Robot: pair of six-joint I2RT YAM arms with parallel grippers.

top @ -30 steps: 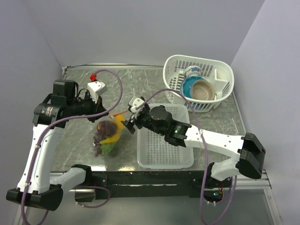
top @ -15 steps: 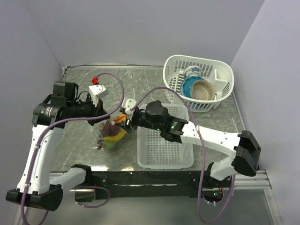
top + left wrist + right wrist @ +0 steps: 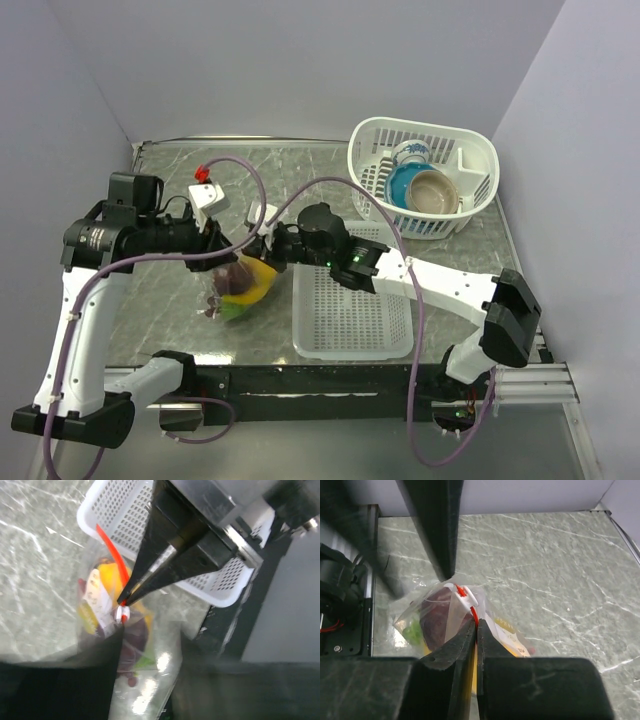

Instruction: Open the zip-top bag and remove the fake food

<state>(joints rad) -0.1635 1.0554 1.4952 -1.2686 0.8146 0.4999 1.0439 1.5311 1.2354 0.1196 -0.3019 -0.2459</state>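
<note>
The zip-top bag (image 3: 240,288) hangs just above the table's left-middle, clear and crinkly, with an orange-red zipper strip (image 3: 112,555) and a white slider (image 3: 462,593). Inside it shows the fake food: a dark red-purple piece (image 3: 437,620), a green piece (image 3: 412,630) and a yellow piece (image 3: 111,576). My right gripper (image 3: 476,624) is shut on the zipper strip just behind the slider, and it reaches in from the right in the top view (image 3: 263,244). My left gripper (image 3: 222,252) stands open at the bag's top from the left. One of its fingers (image 3: 437,530) ends next to the slider.
A flat white slotted basket (image 3: 350,310) lies right of the bag, under my right arm. A taller white basket (image 3: 470,150) at the back right holds a blue bowl (image 3: 403,186) and a tan bowl (image 3: 436,193). Walls close the left, back and right.
My right gripper moved left to the bag's top and shut on the zipper strip. My left gripper, shut on the bag's top before, has opened. The bag shifted slightly right.
</note>
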